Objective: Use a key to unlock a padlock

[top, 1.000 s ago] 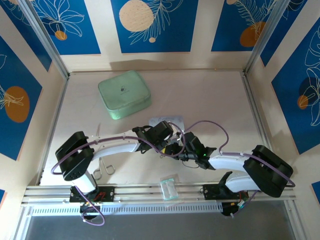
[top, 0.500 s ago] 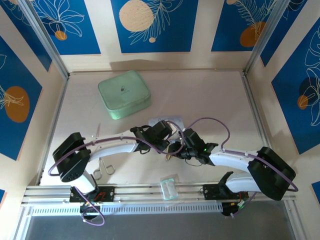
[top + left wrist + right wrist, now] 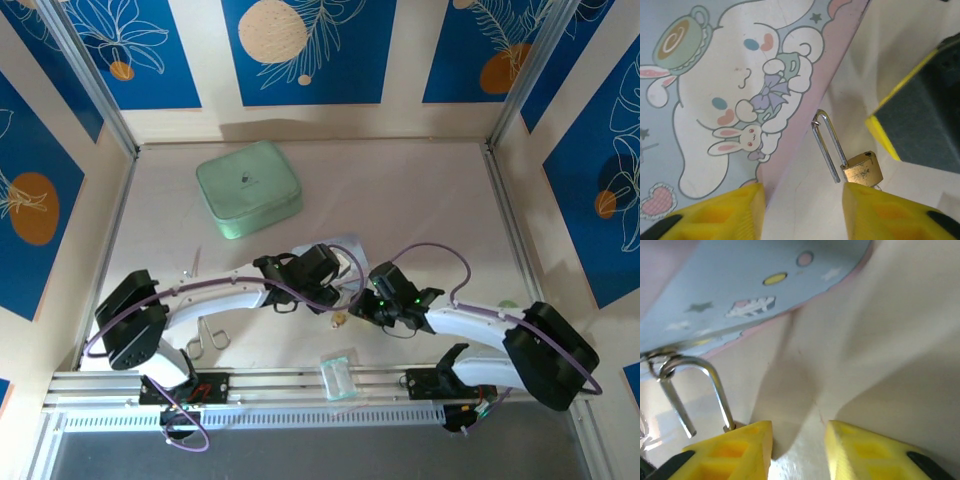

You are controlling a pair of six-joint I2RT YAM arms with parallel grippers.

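Left wrist cam: tiny brass padlock lying flat on the table, both pincers spread wide right by it.

The padlock sits just beside the pink edge of the light blue cartoon box, right off the tip of one yellow finger of the left gripper. That gripper's jaws are apart with nothing in the gap. The silver shackle points up-frame, and one leg looks popped out of the body, though I can't be totally sure from this angle. The right gripper is spread and empty too, with the shackle next to one of its fingers and a small wire ring hooked on the bend. From the top cam, the mint green zip case sits well apart at the back left.
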